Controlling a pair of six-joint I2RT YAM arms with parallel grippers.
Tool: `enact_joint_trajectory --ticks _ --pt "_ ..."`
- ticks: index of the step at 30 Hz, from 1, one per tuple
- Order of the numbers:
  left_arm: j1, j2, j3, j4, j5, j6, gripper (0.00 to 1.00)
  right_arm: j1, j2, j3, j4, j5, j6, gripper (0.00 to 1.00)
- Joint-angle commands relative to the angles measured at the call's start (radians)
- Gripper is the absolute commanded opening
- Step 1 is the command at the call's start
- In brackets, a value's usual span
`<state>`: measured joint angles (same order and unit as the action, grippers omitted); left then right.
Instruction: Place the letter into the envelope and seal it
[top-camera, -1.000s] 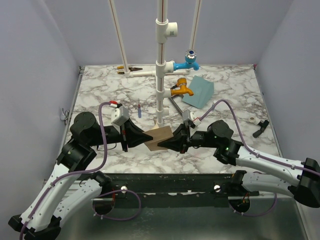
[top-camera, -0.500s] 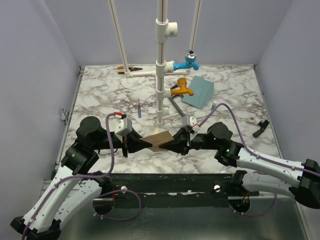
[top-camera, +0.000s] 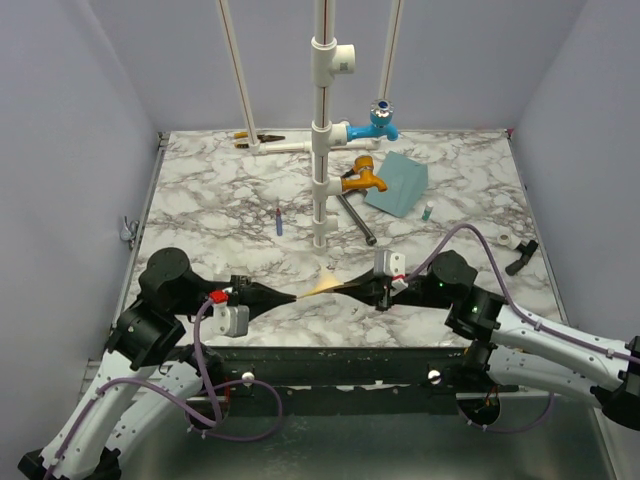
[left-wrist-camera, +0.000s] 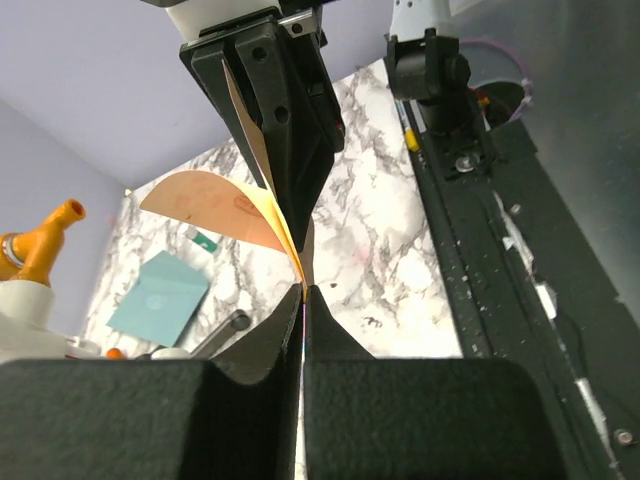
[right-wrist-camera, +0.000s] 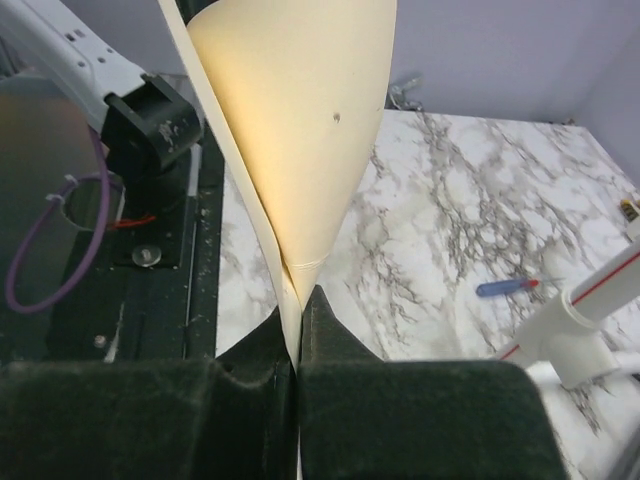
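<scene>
While pinched at both ends, the letter (top-camera: 322, 287) bows between the arms.
Fingers of the left gripper (top-camera: 295, 296) and right gripper (top-camera: 342, 288) clamp its opposite edges; the envelope (top-camera: 397, 184) lies well apart.

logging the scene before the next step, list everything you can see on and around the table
letter: one, tan, bowed between the two claws, front centre
envelope: one, teal-blue, flat at back right
pipe stand: one, white, upright at centre
blue tap: one, blue, high on the stand
orange tap: one, orange, lower on the stand
screwdriver: one, blue, left of the stand
rod: one, grey, right of the stand
table: one, white-grey marble
left claw: one, black, shut on the letter
right claw: one, black, shut on the letter
</scene>
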<state>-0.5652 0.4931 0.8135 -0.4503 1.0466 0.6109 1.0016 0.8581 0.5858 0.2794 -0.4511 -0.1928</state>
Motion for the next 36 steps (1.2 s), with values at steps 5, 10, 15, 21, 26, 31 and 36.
enact_joint_trajectory --ticks 5,10,15,21,26,31,36 --pt "-0.008 0.021 0.009 -0.06 -0.038 0.176 0.0 0.003 -0.02 -0.004 -0.16 0.176 -0.166 0.01" --pt "-0.007 0.035 -0.003 -0.06 -0.089 0.154 0.0 0.004 0.023 -0.005 -0.151 0.204 -0.165 0.01" --pt "-0.006 0.053 -0.022 -0.056 -0.214 0.111 0.0 0.003 0.126 0.021 -0.174 0.474 -0.179 0.01" --pt "-0.007 0.045 -0.038 -0.054 -0.316 0.082 0.0 0.072 0.388 0.123 -0.363 0.859 -0.238 0.01" --pt "-0.005 0.018 -0.057 -0.057 -0.363 0.061 0.0 0.19 0.529 0.1 -0.363 0.956 -0.266 0.01" --pt "-0.005 0.016 -0.061 -0.058 -0.376 0.068 0.0 0.271 0.647 0.127 -0.372 0.958 -0.215 0.04" --pt "-0.005 0.01 -0.075 -0.065 -0.389 0.097 0.0 0.331 0.756 0.156 -0.397 0.951 -0.125 0.3"
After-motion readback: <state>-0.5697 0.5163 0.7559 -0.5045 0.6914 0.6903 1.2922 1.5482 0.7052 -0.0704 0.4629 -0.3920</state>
